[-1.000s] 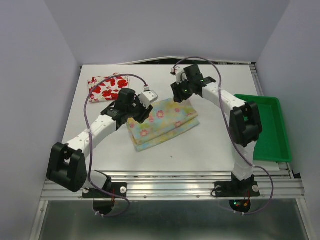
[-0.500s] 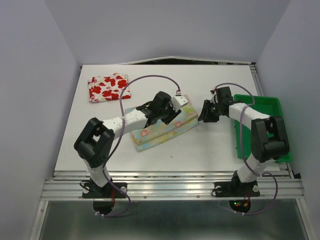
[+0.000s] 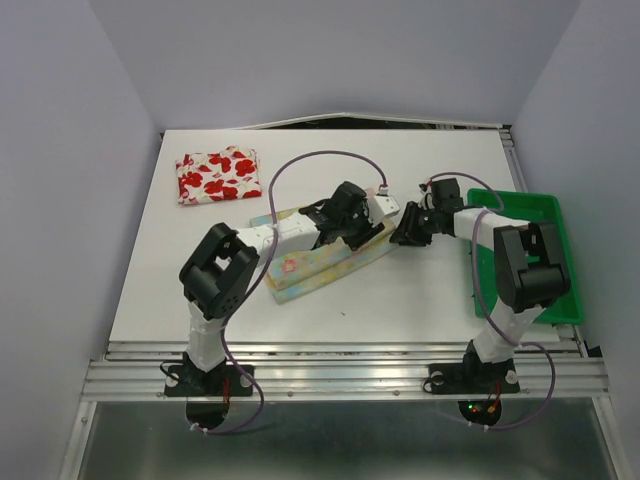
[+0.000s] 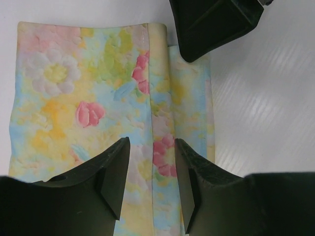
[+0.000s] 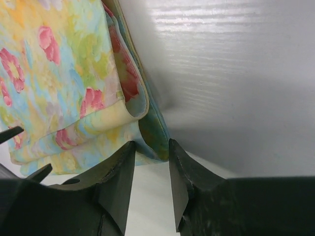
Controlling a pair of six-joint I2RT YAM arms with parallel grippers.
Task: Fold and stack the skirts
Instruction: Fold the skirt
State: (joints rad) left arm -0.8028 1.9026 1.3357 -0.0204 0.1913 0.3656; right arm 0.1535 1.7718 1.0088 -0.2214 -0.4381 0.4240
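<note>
Green tray (image 3: 555, 215): right arm's elbow over it. Pastel skirt (image 3: 300, 270) lies folded just left of tray, long axis pointing toward it. Red-flower skirt (image 3: 218, 175) sits well left of tray. Left gripper (image 4: 151, 147) and right gripper (image 5: 151, 145) are at the pastel skirt's tray-side end, fingers slightly parted.

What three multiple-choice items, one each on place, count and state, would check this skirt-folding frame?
1. Where does the red-flower skirt lie?
A) far left of the table
B) near right edge
C) on top of the other skirt

2. How many skirts show?
A) one
B) two
C) three

3. How is the pastel skirt lying?
A) spread out in one layer
B) folded in layers
C) lifted off the table

Key: A, it lies alone by the far left corner; B, one red-flowered and one pastel; B, the right wrist view shows stacked layers at its edge.
</note>
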